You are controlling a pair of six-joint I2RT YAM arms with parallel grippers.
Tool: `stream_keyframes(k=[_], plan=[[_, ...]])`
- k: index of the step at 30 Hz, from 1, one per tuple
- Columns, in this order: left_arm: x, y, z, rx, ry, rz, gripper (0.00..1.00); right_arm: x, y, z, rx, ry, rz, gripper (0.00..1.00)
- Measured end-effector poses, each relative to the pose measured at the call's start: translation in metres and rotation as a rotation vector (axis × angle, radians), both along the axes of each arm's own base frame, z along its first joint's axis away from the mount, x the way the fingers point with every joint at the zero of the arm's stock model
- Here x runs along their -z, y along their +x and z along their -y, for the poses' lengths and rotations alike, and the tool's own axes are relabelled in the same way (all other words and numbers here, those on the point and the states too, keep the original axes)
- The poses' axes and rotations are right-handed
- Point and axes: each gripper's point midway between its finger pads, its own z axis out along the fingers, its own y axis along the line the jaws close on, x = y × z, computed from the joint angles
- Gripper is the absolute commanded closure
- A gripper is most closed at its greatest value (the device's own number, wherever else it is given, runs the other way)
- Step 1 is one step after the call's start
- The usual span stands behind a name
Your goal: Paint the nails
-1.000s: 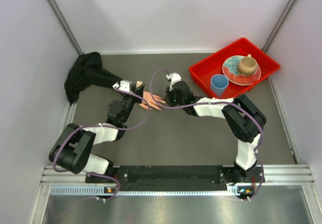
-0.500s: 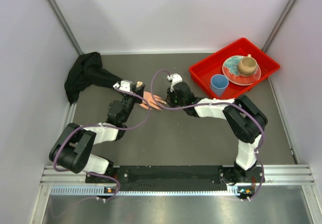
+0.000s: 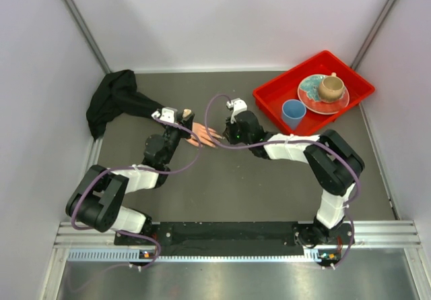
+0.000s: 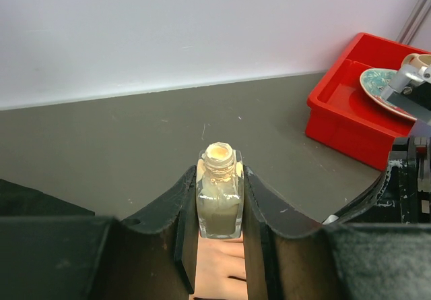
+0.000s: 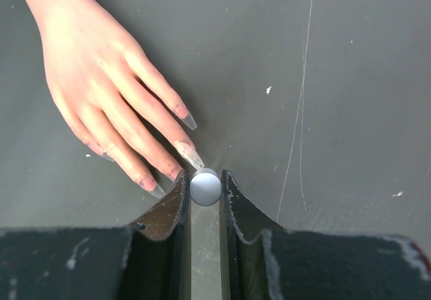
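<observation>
Left claw (image 4: 219, 178) clamped the uncapped glass bottle (image 4: 219, 205); right claw (image 5: 204, 177) pinched the white cap (image 5: 205, 187) — nails (image 5: 190, 154) probably rigid and slick, taking only light strokes, no grasp.

The mannequin hand (image 5: 94, 71) is cropped at the wrist, and from above the nails (image 5: 189, 154) are too small to see.

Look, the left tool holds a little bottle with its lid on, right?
Not quite. The left tool does hold the little bottle, but the bottle has no lid on. The left wrist view shows its neck open at the top.
</observation>
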Motion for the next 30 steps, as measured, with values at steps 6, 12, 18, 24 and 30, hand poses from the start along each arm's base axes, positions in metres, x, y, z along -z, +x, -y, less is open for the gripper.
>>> stream_keyframes(k=[6,12,18,24,30], plan=[[0.000,0.000,0.000,0.000,0.000,0.001,1.00,-0.003,-0.002,-0.004,-0.019,-0.003,0.010,1.00],[0.000,0.000,0.000,0.000,0.001,-0.002,1.00,-0.015,0.003,-0.019,-0.051,0.025,0.029,1.00],[0.000,0.000,0.000,0.000,0.001,-0.002,1.00,-0.017,0.008,-0.026,-0.065,0.029,0.032,1.00],[0.000,0.000,0.000,0.000,0.001,-0.002,1.00,-0.009,0.006,-0.025,-0.069,0.016,0.014,1.00],[0.000,0.000,0.000,0.000,0.001,-0.002,1.00,-0.007,0.005,-0.024,-0.068,0.009,0.007,1.00]])
